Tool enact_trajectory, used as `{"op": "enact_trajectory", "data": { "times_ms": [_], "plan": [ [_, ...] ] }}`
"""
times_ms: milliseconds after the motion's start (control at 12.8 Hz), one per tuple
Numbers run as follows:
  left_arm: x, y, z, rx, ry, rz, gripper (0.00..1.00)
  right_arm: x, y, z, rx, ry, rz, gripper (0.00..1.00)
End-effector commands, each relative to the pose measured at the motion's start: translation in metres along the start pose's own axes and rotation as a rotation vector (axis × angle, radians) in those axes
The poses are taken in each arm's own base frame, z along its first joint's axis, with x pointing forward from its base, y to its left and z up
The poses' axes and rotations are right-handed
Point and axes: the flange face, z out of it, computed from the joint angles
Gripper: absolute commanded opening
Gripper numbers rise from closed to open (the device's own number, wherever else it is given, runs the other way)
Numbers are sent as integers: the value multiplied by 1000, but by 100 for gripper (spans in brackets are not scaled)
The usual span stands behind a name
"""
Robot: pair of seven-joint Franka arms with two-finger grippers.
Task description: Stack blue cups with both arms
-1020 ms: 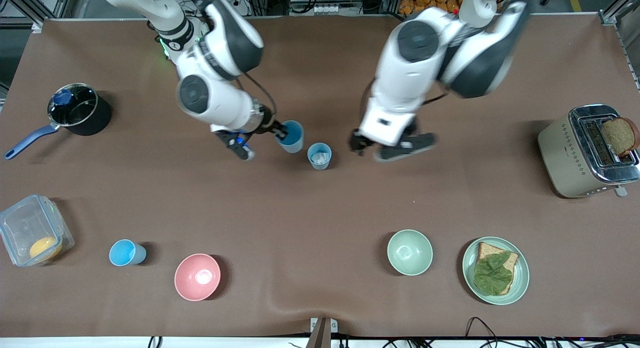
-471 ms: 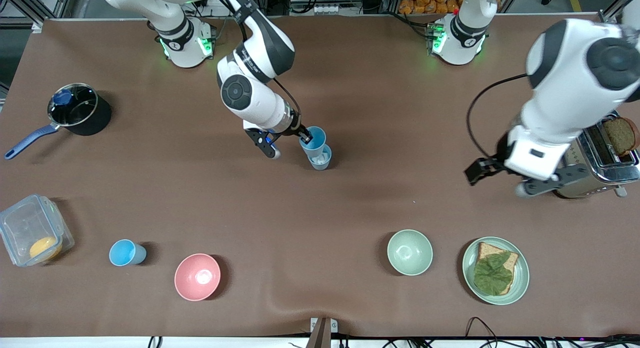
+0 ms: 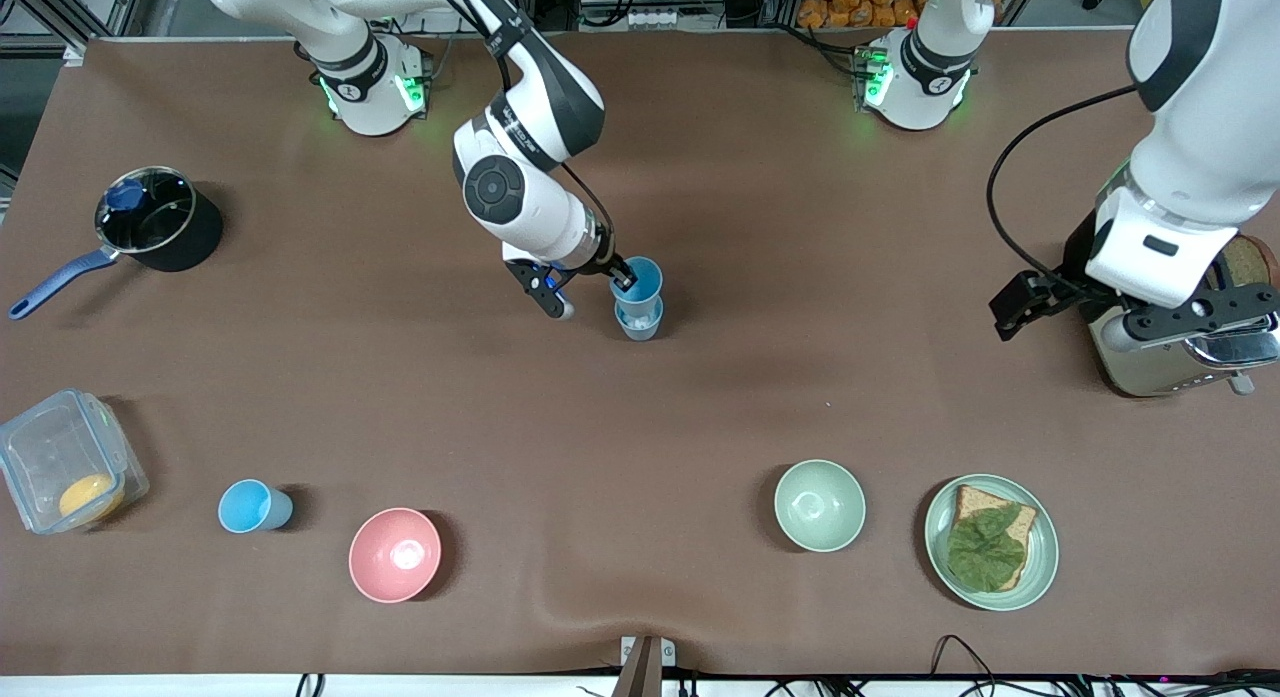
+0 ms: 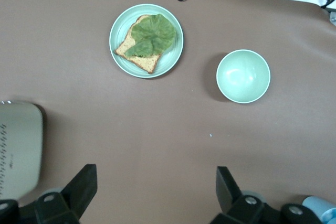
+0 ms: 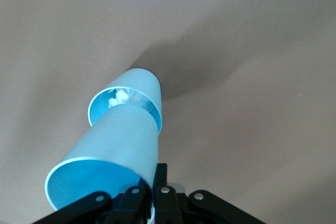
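My right gripper (image 3: 622, 272) is shut on the rim of a light-blue cup (image 3: 638, 280) and holds it tilted just above a second blue cup (image 3: 641, 323), which stands mid-table with something white inside. In the right wrist view the held cup (image 5: 113, 161) has its base at the standing cup's mouth (image 5: 131, 98), and one fingertip (image 5: 160, 178) presses its wall. A third blue cup (image 3: 250, 505) stands near the front camera, toward the right arm's end. My left gripper (image 3: 1012, 305) is open and empty beside the toaster (image 3: 1140, 372); its fingers (image 4: 86, 174) are spread wide.
A blue-handled saucepan (image 3: 160, 222) and a clear container (image 3: 65, 472) sit at the right arm's end. A pink bowl (image 3: 395, 554), a pale-green bowl (image 3: 820, 505) and a plate (image 3: 1040, 577) with toast and a leaf lie near the front camera.
My right gripper carried its cup sideways from beside the standing cup to just over it. My left arm swung away from the cups to the toaster at its end of the table.
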Motion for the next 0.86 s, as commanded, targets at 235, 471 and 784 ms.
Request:
{"op": "enact_trajectory", "data": {
  "times_ms": [235,471,784],
  "plan": [
    [-17,-35,-31,37,-14,41,100,30,0,-57,-20,-10,-8,100],
    [-23,-42,-44,43,-14,53,100,100,34,-138,-115,36,-282,100],
    [-34,-58,-63,34,-14,70,100,208,103,-235,-175,57,-542,100]
  ]
}}
